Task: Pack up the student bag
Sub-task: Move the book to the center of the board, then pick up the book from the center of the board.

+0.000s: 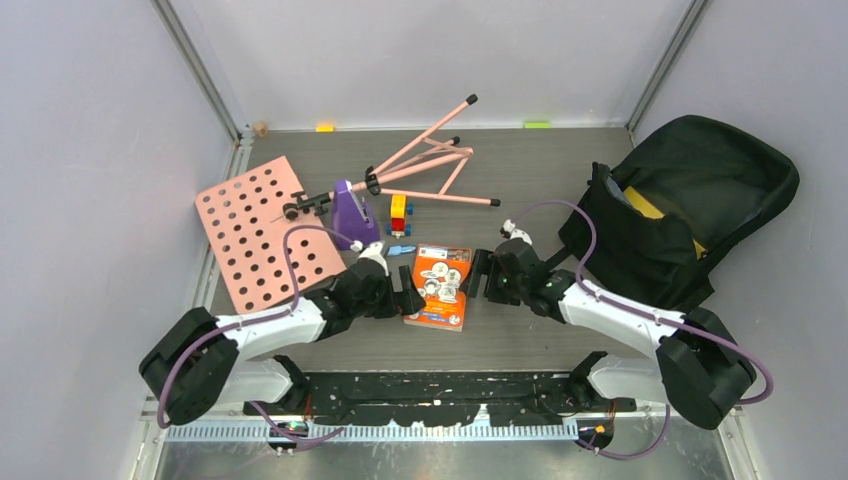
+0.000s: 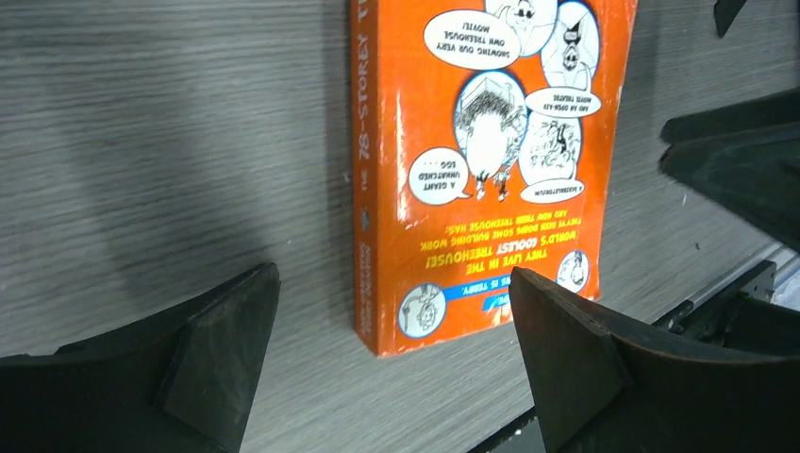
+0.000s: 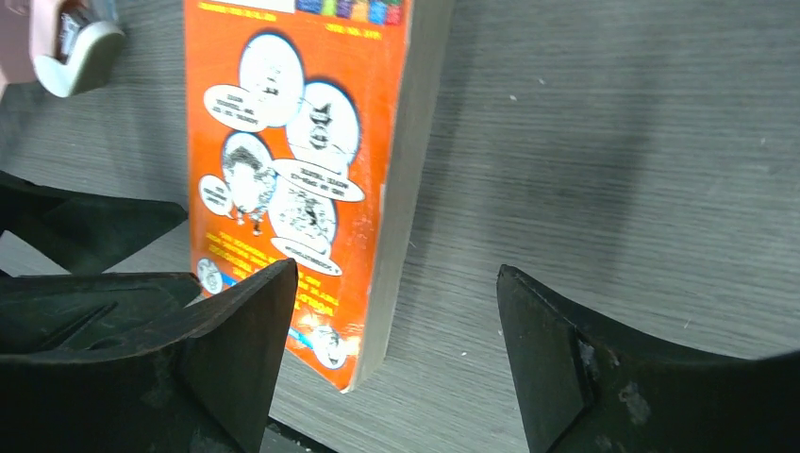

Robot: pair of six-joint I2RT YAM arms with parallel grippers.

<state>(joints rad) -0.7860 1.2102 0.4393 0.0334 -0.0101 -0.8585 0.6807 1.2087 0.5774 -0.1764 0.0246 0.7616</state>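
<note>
The left gripper [image 1: 409,298] and the right gripper [image 1: 479,275] both stand with jaws spread wide and hold nothing, one at each long edge of the orange book [image 1: 440,288], which lies flat on the table [image 1: 540,170]. A flat book offers little to grip from above, so the left should probably brace the spine while the right works a finger under the page edge and closes across the thickness. The black backpack [image 1: 690,210] sits well apart at the right rear, mouth open.

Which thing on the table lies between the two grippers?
The orange paperback book, flat between the left gripper and the right gripper, both open; the pink board lies left, the pink stand behind.
</note>
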